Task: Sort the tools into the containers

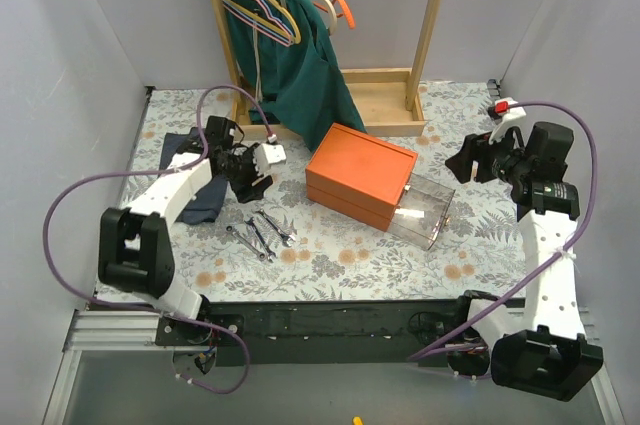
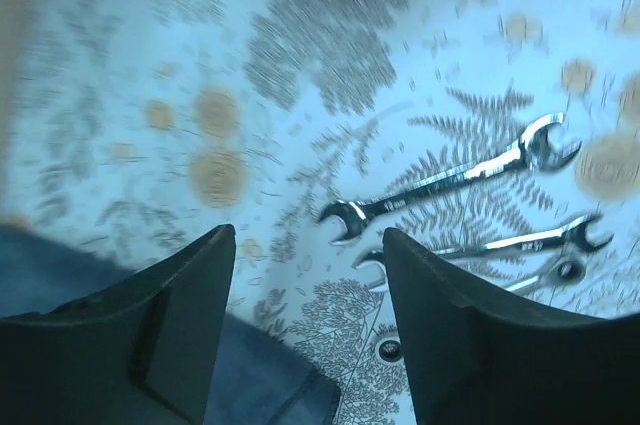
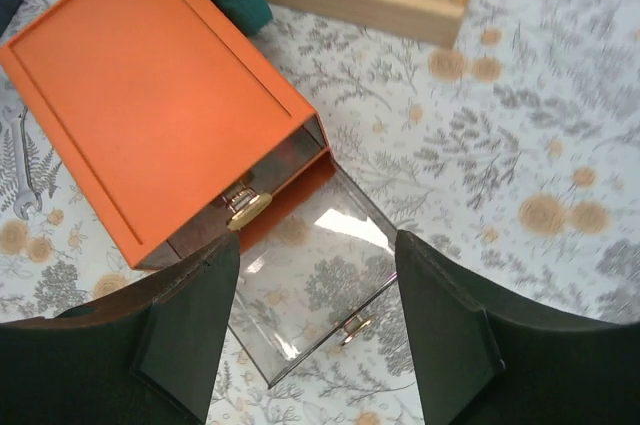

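Top external view, left of centre: three thin silver wrenches (image 1: 262,232) flat on the floral tablecloth (image 1: 330,257), side by side and roughly parallel, long axes slanting from far-left to near-right. Through the left wrist camera, somewhat blurred: same polished steel, slim flat shanks, open forked heads, here running from lower left up to upper right. Left gripper (image 2: 310,240) above the cloth just short of them, black wedge-shaped fingers spread apart, nothing between, with a dark blue cloth (image 2: 250,375) under the near side. Right of the wrenches and apart from them, the orange box (image 1: 358,173): flat, rectangular, smooth matte lid, long axis also far-left to near-right. Clear drawer (image 1: 425,207) pulled out of its near-right end, glossy transparent plastic, small metal knob on the front; brass latch (image 3: 245,208) on the box's end wall above it. Right gripper (image 3: 318,243) over that drawer, fingers wide apart, gripping nothing. Behind the box, a pale wooden tray (image 1: 385,103) and a hanging green garment (image 1: 290,65).
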